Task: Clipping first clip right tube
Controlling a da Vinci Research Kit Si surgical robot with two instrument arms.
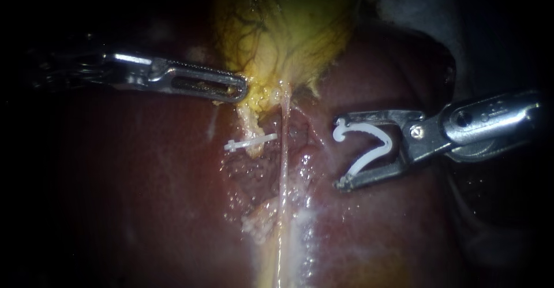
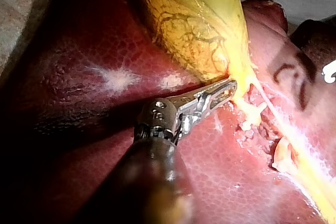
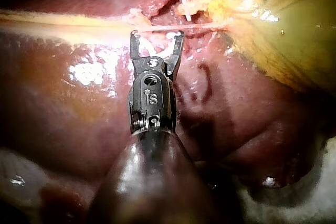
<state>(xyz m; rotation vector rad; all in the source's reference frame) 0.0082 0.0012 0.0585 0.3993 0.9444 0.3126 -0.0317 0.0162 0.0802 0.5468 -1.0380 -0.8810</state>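
Right instrument (image 1: pixel 339 152) is carrying an open white clip (image 1: pixel 385 141), both spread jaws pressing on it, off to the side of the right tube (image 1: pixel 284 144) and not yet around it; clipping is still to do. That tube is stretching thin, pale and taut from the gallbladder (image 1: pixel 283 28) down over the liver (image 1: pixel 144 178). Left instrument (image 1: pixel 241 89) is gripping the gallbladder's neck.

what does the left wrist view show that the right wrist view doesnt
Left wrist only: the left tool's wrist and shaft, jaws shut on the gallbladder's edge, and a pale patch on the liver. Right wrist only: the right tool's wrist and shaft, its jaws holding the open white clip short of the long tube. Both: gallbladder, liver, that tube, dark marks on the liver.
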